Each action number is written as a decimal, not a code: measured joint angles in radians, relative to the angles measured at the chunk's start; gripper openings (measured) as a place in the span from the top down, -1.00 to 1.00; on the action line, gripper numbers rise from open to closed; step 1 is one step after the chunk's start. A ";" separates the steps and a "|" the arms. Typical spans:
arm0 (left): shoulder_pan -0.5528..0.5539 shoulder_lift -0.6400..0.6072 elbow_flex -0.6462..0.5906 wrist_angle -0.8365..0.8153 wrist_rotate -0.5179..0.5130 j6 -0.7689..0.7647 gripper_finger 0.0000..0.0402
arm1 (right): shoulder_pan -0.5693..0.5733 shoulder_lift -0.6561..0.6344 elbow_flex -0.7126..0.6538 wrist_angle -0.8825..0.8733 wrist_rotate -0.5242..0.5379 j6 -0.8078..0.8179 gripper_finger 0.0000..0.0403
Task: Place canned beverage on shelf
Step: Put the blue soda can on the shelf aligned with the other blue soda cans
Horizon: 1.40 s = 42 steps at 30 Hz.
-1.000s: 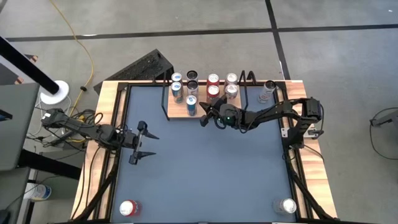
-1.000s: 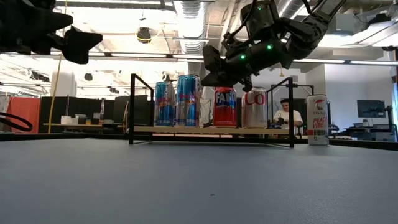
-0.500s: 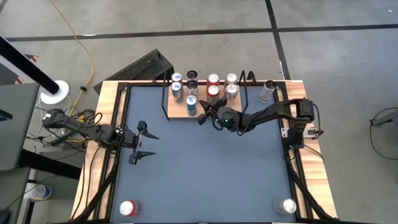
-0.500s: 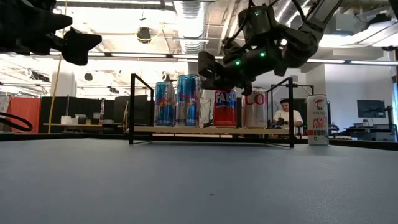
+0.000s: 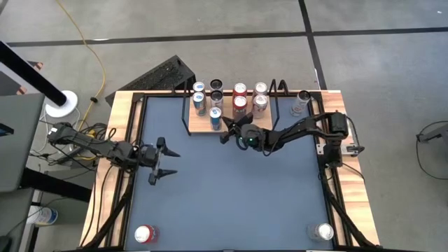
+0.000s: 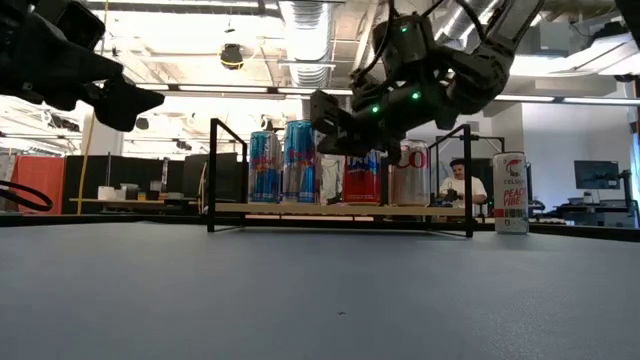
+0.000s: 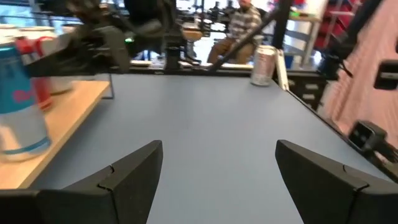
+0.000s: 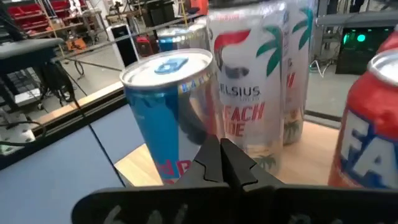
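The shelf (image 5: 203,126) is a light-wood board with black wire side frames at the table's far middle. Several cans (image 5: 240,91) stand upright on it. My right gripper (image 5: 225,134) is shut and empty. It hovers above the table just in front of the shelf's near edge, by a blue can (image 8: 171,106), a white Celsius can (image 8: 249,81) and a red can (image 8: 373,124). In the low view its fingers are at about the height of the can tops. My left gripper (image 5: 161,162) is open and empty above the table's left part; it also shows in its own wrist view (image 7: 217,180).
A white Celsius can (image 5: 302,100) stands on the table right of the shelf; it also shows in the low view (image 6: 509,193). A red can (image 5: 145,234) stands at the near left corner and a silver can (image 5: 322,231) at the near right corner. A person (image 6: 458,185) sits beyond the table.
My right gripper has drawn a little toward the table's left and near edge, along the shelf's front, staying shut. My left gripper has shifted slightly toward the table's right and tipped a little, staying open.
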 joint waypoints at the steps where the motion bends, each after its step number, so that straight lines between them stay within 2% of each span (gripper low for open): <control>1: 0.000 0.003 0.000 0.001 0.010 0.009 -0.50 | -0.001 0.017 0.016 -0.003 0.003 0.000 1.00; 6: 0.000 0.007 0.000 -0.032 -0.003 -0.009 -0.50 | 0.002 0.059 0.078 -0.049 0.000 0.002 1.00; 17: 0.000 0.009 0.000 -0.101 0.007 -0.093 -0.50 | 0.002 0.061 0.152 -0.083 0.020 0.007 1.00; 24: 0.000 0.009 0.000 -0.101 0.050 -0.101 -0.50 | 0.002 0.061 0.166 -0.092 0.026 0.010 1.00; 31: 0.000 0.009 0.000 -0.102 0.052 -0.088 -0.50 | 0.012 0.055 0.166 -0.170 0.027 0.009 1.00; 42: 0.000 0.009 0.000 -0.105 0.052 -0.084 -0.50 | 0.017 0.054 0.166 -0.172 0.025 0.052 1.00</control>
